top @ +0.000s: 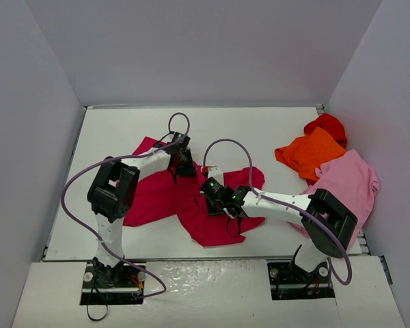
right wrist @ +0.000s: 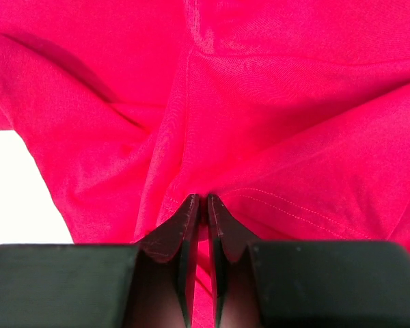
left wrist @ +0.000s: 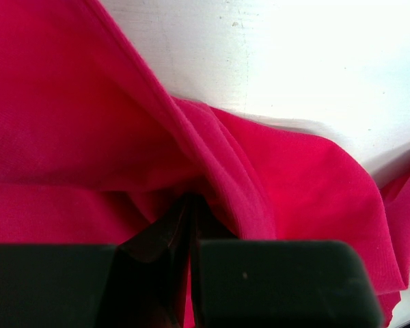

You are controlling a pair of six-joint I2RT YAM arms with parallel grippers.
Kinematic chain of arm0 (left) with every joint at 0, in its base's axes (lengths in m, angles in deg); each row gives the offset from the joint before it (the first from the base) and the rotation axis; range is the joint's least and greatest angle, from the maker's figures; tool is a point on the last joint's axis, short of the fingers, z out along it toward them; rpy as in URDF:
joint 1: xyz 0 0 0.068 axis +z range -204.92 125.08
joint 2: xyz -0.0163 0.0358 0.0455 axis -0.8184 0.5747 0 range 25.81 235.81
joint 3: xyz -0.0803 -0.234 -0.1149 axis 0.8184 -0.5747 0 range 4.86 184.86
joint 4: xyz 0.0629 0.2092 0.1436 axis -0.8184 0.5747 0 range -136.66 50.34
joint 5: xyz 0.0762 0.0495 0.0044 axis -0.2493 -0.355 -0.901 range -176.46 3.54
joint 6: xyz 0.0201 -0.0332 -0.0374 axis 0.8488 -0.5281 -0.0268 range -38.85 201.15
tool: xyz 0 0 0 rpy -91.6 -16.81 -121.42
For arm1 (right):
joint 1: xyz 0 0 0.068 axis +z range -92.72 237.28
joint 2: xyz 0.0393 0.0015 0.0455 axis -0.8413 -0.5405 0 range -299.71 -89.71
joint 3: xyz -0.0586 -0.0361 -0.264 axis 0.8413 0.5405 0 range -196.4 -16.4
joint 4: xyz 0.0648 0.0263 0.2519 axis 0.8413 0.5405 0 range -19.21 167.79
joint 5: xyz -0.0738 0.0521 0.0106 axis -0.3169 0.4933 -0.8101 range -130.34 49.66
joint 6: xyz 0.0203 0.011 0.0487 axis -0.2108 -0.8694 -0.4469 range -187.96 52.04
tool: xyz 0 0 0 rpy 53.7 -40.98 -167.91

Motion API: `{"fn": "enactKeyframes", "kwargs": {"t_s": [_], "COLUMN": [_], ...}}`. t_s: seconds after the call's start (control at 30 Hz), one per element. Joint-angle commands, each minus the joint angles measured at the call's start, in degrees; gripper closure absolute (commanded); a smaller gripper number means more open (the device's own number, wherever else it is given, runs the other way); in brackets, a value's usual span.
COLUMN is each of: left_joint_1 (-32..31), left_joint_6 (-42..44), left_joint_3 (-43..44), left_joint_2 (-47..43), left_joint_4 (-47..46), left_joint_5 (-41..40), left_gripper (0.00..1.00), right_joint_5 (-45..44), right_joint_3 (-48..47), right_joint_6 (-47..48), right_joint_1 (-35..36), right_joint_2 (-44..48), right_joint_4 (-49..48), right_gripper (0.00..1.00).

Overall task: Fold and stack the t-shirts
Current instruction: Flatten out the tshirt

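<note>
At the near edge the arms' bases (top: 109, 277) sat in dark recesses, half covered by their own lower links, and purple cables (top: 72, 188) looped away from each arm. The right hand (right wrist: 199, 199) was low over the nearer part of the crimson shirt (top: 219, 225). In its wrist view the two dark fingers stood almost together, pinching a gathered fold of that cloth at their tips. How deep the fold ran between them could not be made out. A little farther back, the left hand (left wrist: 190, 201) was closed tight on another bunched ridge of the same shirt, its fingertips sunk so far into the creases that they were hard to see. From above both hands were small and dark, and their jaws could not be read there. The crimson shirt lay crumpled across the middle of the counter (top: 109, 130), spread from left to right. Its collar and sleeves were lost in the folds, and parts of it were covered by the arms. Farther back on the right, the pink shirt (top: 352, 179) lay at the counter's edge by the wall, its near end hidden behind the right arm's elbow. The orange shirt (top: 307, 154) touched it on the far side, and the bright red shirt (top: 326, 125) showed only partly beyond the orange one. The counter was white and a little scuffed, closed in on three sides by plain pale walls (top: 191, 48).
</note>
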Motion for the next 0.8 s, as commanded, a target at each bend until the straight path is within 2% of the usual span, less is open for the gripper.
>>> {"fn": "enactKeyframes", "kwargs": {"t_s": [0.0, 0.07, 0.13, 0.17, 0.27, 0.53, 0.77], "left_joint_1": [-0.8, -0.8, -0.8, -0.8, -0.9, -1.5, -1.8], "left_joint_6": [0.5, 0.6, 0.5, 0.5, 0.5, 0.3, 0.2], "left_joint_3": [1.2, 1.4, 1.5, 1.5, 1.6, 0.8, -0.7], "left_joint_2": [1.6, 1.7, 1.7, 1.7, 1.7, 1.3, -0.2], "left_joint_4": [3.1, 3.0, 3.0, 3.0, 3.0, 2.9, 3.0], "left_joint_5": [-0.2, -0.2, -0.2, -0.2, -0.2, -0.5, -1.0], "left_gripper": [1.00, 1.00, 1.00, 1.00, 1.00, 1.00, 1.00], "right_joint_5": [0.0, 0.0, -0.1, -0.3, -1.8, -5.7, -7.8], "right_joint_3": [-0.4, -0.3, 0.0, 0.0, -0.8, -10.1, -18.5], "right_joint_6": [-0.8, -0.9, -0.9, -0.7, 0.5, 7.4, 15.9], "right_joint_1": [0.5, 0.5, 0.5, 0.5, 0.5, -2.3, -11.0], "right_joint_2": [0.9, 1.5, 2.3, 2.4, 3.8, 4.9, -1.4], "right_joint_4": [-1.4, -1.3, -1.3, -1.2, -0.9, 3.5, 2.3], "right_gripper": [0.91, 0.92, 0.99, 1.00, 1.00, 1.00, 1.00]}}
